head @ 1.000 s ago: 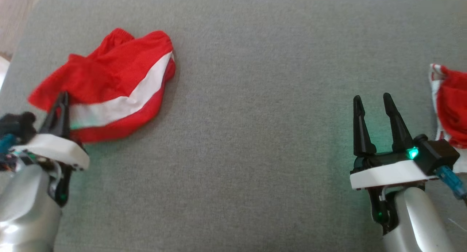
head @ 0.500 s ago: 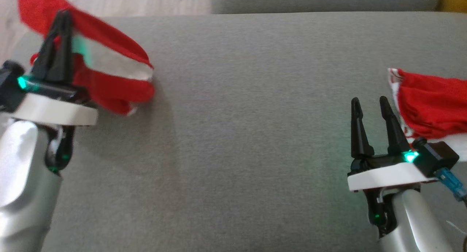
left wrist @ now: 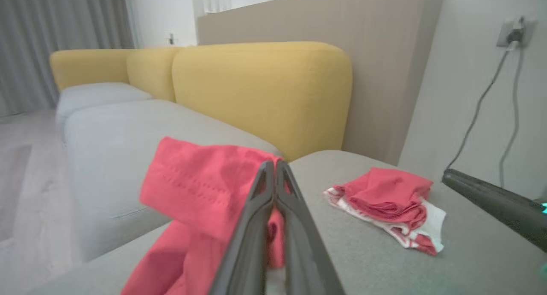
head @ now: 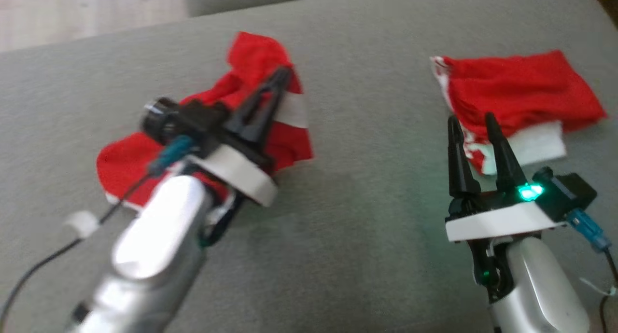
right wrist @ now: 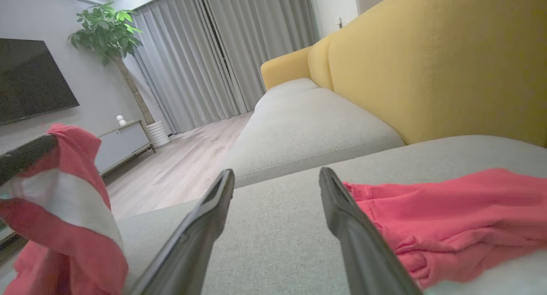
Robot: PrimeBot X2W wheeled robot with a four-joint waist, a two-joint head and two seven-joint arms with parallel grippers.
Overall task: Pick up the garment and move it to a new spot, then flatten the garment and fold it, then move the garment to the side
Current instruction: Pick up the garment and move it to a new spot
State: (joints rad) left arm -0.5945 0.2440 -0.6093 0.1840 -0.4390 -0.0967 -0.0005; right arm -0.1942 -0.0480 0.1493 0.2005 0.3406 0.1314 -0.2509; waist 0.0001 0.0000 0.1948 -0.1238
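Note:
The garment (head: 253,58) is red with a white stripe and hangs from my left gripper (head: 286,73), which is shut on a fold of it above the grey cushion (head: 367,188). The cloth trails down under my left forearm. In the left wrist view the closed fingers (left wrist: 273,175) pinch the red cloth (left wrist: 192,188). My right gripper (head: 470,118) stands open over the cushion with nothing between its fingers, just in front of a second red and white garment (head: 521,87). The right wrist view has the open right gripper (right wrist: 275,175), the held garment (right wrist: 64,209) at the left and the second garment (right wrist: 448,213) at the right.
The second garment (left wrist: 384,196) lies bunched on the cushion's right part. Yellow sofa backrests (left wrist: 260,94) rise behind the grey seats. Wooden floor (head: 87,9) lies beyond the cushion's far left edge. A dark cable (head: 43,265) runs along my left arm.
My left gripper has lifted the garment off the cushion's left part and carried it toward the middle. The head view has turned as well. The right gripper stays open.

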